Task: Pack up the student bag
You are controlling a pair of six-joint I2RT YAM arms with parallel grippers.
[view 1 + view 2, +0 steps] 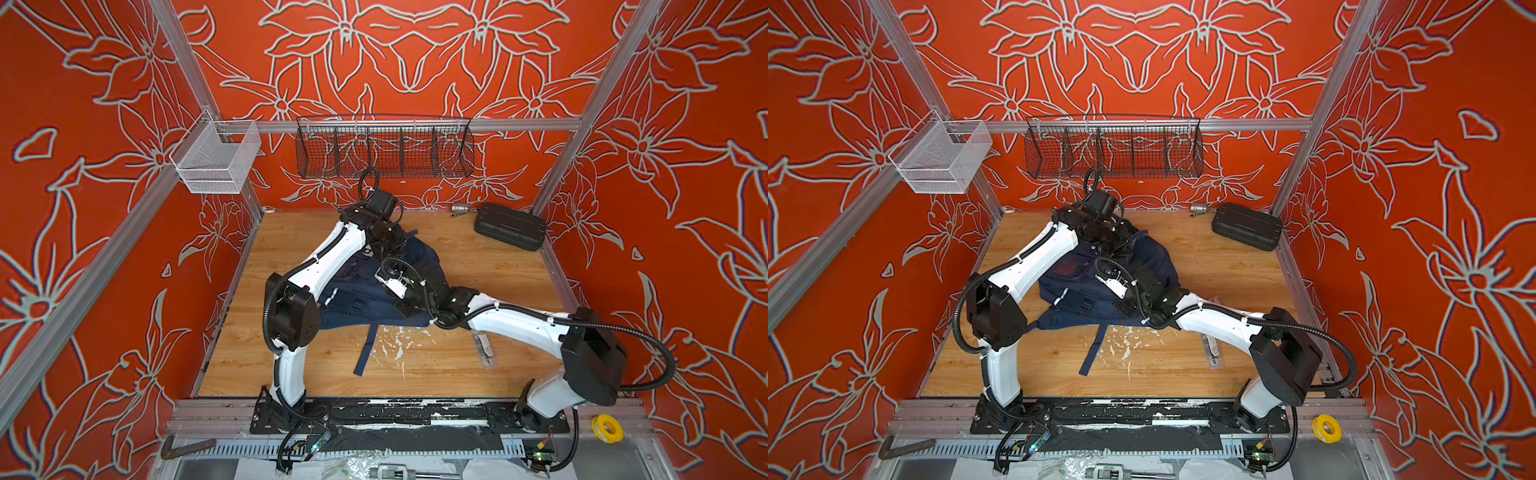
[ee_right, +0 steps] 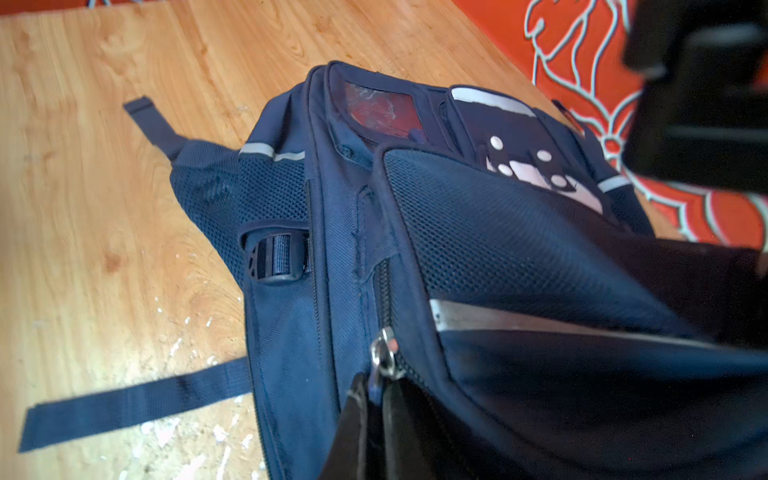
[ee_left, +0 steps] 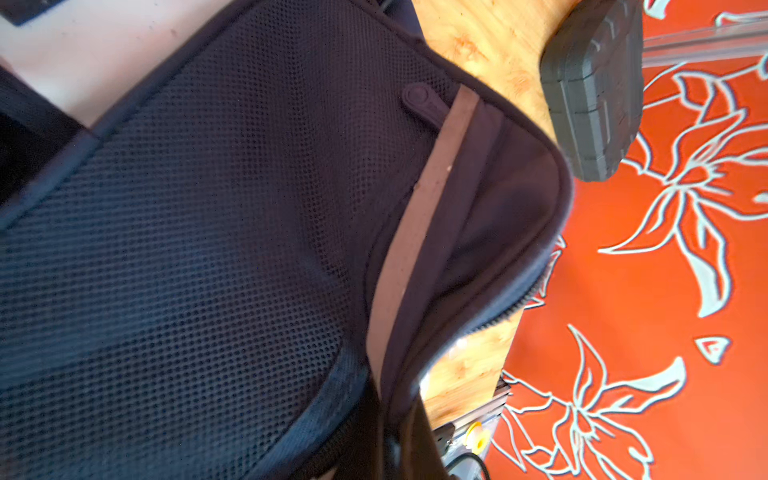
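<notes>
The student bag (image 1: 345,299) (image 1: 1075,291) lies front face up in the middle of the wooden table (image 1: 478,266). Its long axis runs roughly left to right, angled toward the far right. The end with the clear window pocket (image 2: 374,112) points left, and the unzipped end sits under the 2 grippers. 1 loose strap (image 1: 368,349) trails toward the near edge.

The left gripper (image 1: 395,245) hangs over the bag's far corner, closed on the raised mesh flap (image 3: 187,249) (image 2: 498,232). The right gripper (image 2: 376,415) sits at the bag's right end, its jaws pinched on the zip pull (image 2: 383,353).

A white patch on a front pocket carries marks too blurred to read. The black hard case (image 1: 510,226) lies well apart at the far right corner.
</notes>
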